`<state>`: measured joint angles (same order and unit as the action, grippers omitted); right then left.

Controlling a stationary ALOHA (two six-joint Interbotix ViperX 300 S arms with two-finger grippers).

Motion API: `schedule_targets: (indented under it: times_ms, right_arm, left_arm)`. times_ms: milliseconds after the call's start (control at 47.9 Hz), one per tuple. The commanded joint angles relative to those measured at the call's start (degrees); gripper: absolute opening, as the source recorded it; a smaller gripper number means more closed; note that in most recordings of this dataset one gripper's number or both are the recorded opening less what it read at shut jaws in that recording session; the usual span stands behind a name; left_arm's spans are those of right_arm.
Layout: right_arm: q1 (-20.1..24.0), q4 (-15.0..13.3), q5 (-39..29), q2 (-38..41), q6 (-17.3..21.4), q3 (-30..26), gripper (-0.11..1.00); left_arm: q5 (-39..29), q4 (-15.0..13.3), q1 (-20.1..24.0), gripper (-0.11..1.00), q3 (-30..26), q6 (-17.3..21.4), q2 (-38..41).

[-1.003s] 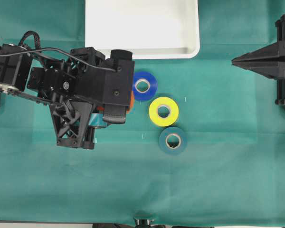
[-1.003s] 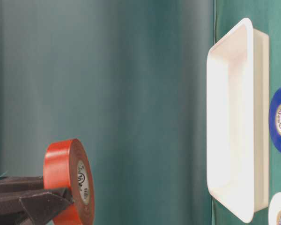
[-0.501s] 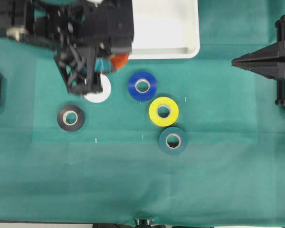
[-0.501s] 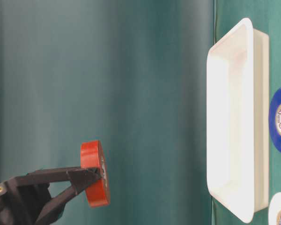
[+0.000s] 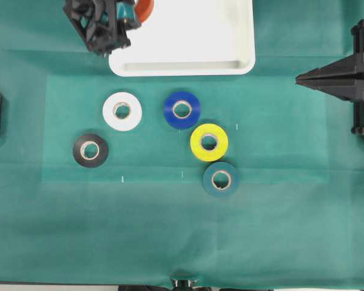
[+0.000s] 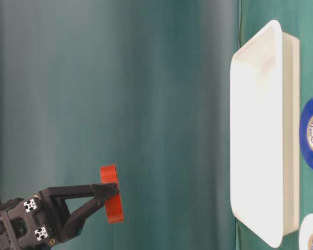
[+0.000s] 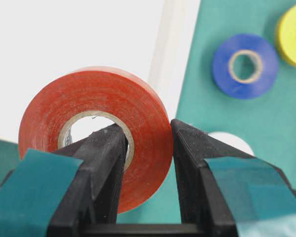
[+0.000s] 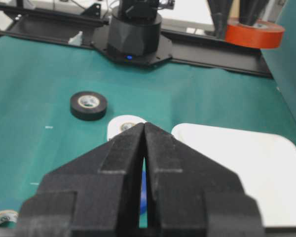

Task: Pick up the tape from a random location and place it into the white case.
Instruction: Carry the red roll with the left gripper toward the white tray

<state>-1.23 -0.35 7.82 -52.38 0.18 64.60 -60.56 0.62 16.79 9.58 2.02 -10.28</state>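
My left gripper [image 5: 135, 12] is shut on the orange-red tape [image 5: 145, 8], one finger through its pale core and the other on its outer face. It holds the roll in the air over the near-left corner of the white case [image 5: 182, 66]. In the left wrist view the tape [image 7: 138, 103] hangs between the fingers, with the case rim [image 7: 173, 49] right behind it. The table-level view shows the tape [image 6: 111, 198] well above the case [image 6: 275, 130]. My right gripper [image 5: 298, 77] rests shut at the right, holding nothing, and its own view shows it [image 8: 144, 124] with the tape [image 8: 254, 32] far off.
Five other rolls lie on the green cloth in front of the case: white [image 5: 122, 111], blue [image 5: 182, 110], yellow [image 5: 208, 142], dark teal [image 5: 221, 179] and black [image 5: 90, 150]. The left arm's base [image 8: 135, 34] stands to the left of them.
The left arm has carried the tape from over the middle-left of the cloth up to the case's left corner, uncovering the white and black rolls. The right arm has not moved.
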Motion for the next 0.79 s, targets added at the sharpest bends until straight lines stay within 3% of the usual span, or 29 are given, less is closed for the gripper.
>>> schedule_targets:
  times_ms: [0, 397, 773]
  right_arm:
    - [-0.1, -0.1, 0.2, 0.3, -0.1, -1.6, 0.00]
    - [0.0, -0.1, -0.3, 0.3, -0.3, -1.6, 0.00]
    - [-0.1, -0.5, -0.4, 0.3, -0.3, -1.6, 0.00]
  left_arm:
    - [0.4, 0.2, 0.0, 0.25, -0.8, 0.1, -1.7]
    - [3.1, 0.1, -0.1, 0.25, -2.1, 0.1, 1.4]
    - [3.7, 0.1, -0.1, 0.25, -10.5, 2.3, 9.6]
